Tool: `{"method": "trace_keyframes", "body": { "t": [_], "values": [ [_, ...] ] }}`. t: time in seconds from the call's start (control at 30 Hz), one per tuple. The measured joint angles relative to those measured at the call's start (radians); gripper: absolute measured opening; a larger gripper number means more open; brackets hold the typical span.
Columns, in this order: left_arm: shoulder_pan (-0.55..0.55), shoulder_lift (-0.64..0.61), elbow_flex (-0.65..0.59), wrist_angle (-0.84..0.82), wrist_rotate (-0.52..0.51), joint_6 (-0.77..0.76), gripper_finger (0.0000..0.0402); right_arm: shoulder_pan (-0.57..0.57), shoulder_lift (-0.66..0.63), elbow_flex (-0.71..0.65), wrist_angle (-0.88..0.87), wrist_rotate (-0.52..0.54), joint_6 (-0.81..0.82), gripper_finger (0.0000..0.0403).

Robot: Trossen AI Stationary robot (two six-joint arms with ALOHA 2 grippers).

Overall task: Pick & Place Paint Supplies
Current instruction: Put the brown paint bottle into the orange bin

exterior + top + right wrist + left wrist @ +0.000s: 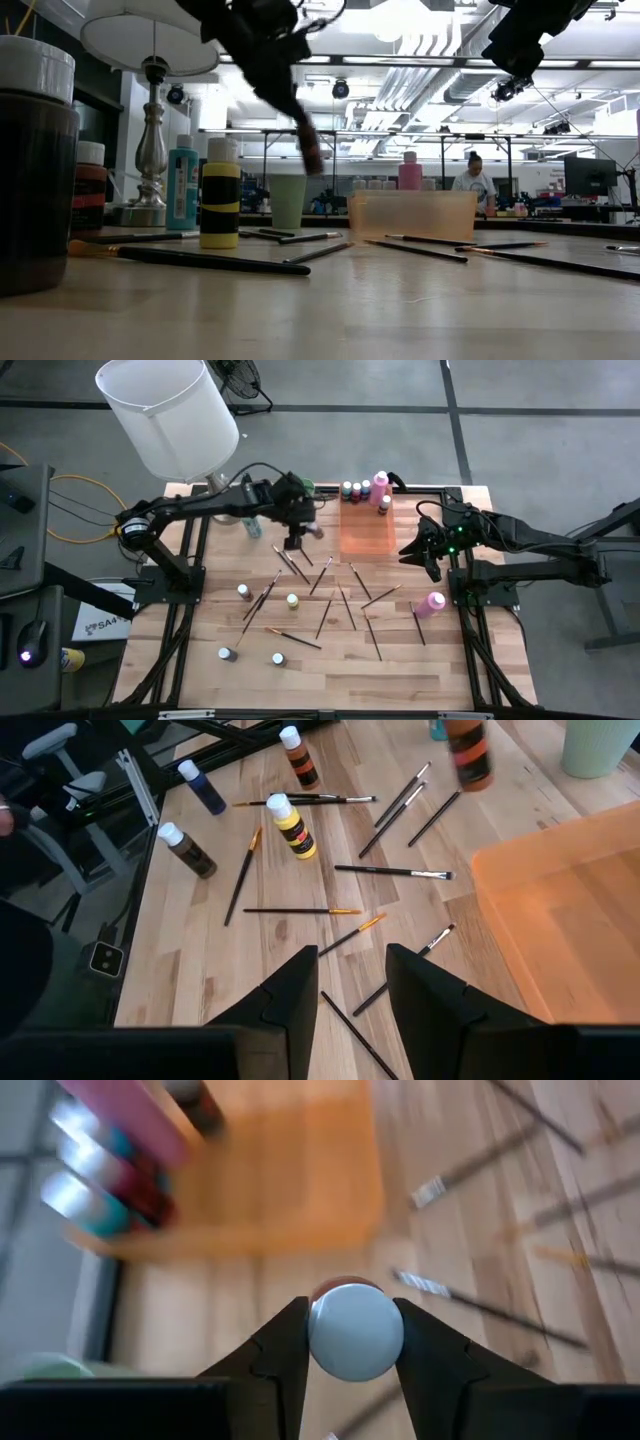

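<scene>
Above the table beside the orange bin (366, 532), left gripper (295, 540) pinching a brown paint bottle (355, 1330), right gripper (430, 560) part-spread and empty; a few bottles inside the bin, many paintbrushes (291, 563) and bottles still scattered.

From my remote console: the pale wood-plank tabletop (330, 660) carries a loose scatter of thin paintbrushes (345, 603) across its middle. Small capped paint bottles (292, 600) stand among them, and a pink bottle (431, 603) lies near the right edge. A translucent orange tray (366, 532) sits toward the far edge, with a row of bottles (362, 488) inside it.
</scene>
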Motion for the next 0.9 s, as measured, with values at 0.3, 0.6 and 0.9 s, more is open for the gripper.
{"method": "trace_keyframes", "body": {
  "t": [0.3, 0.6, 0.9],
  "values": [
    [0.0, 0.083, 0.147, 0.088, -0.063, -0.025, 0.0121, 0.0, 0.0, 0.0, 0.0, 0.0, 0.0, 0.0113],
    [0.0, 0.311, 0.416, 0.015, -0.107, -0.031, 0.0122, 0.0, 0.0, 0.0, 0.001, 0.0, 0.0, 0.0113],
    [0.001, 0.49, 0.589, -0.082, -0.196, -0.081, 0.0122, 0.0, 0.0, 0.0, 0.013, 0.0, 0.0, 0.0113]
  ]
}}
